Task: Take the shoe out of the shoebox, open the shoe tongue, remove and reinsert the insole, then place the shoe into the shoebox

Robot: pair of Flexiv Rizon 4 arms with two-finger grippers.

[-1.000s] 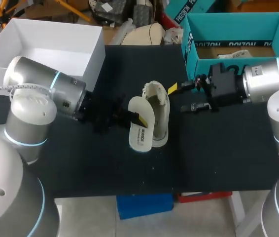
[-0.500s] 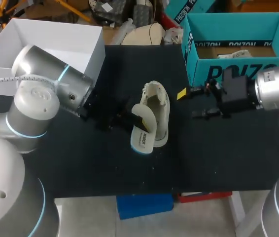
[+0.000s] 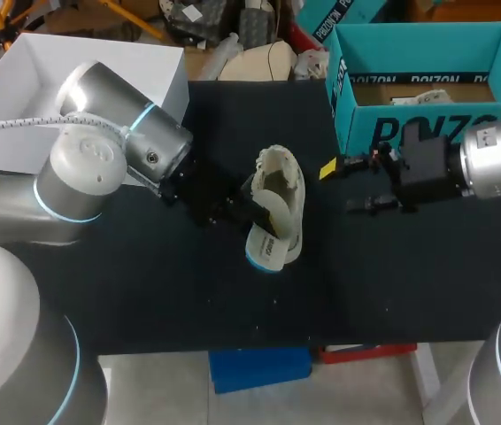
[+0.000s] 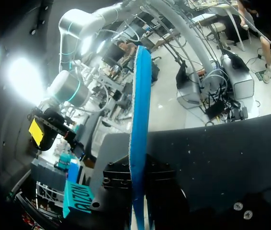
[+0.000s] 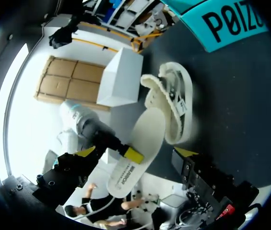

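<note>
Your left arm [image 3: 113, 159] has swung up and in toward mid-table. Your right arm [image 3: 489, 159] has drawn back toward 3 o'clock, leaving the right gripper [image 3: 343, 186] near the shoe's 3 o'clock, jaws apart and empty.

The teal shoebox [image 3: 427, 128] sits at 2 o'clock from the shoe [image 3: 284, 190], which lies mid-table, out of the box.

The left gripper [image 3: 249, 212], at the shoe's 8 o'clock, is clamped on the insole [image 3: 266, 246]. The insole has tipped from held up beside the shoe to angled over the shoe's opening, its free end at the shoe's 6 o'clock.

Reinsertion looks to be starting, with nothing bracing the shoe.
</note>
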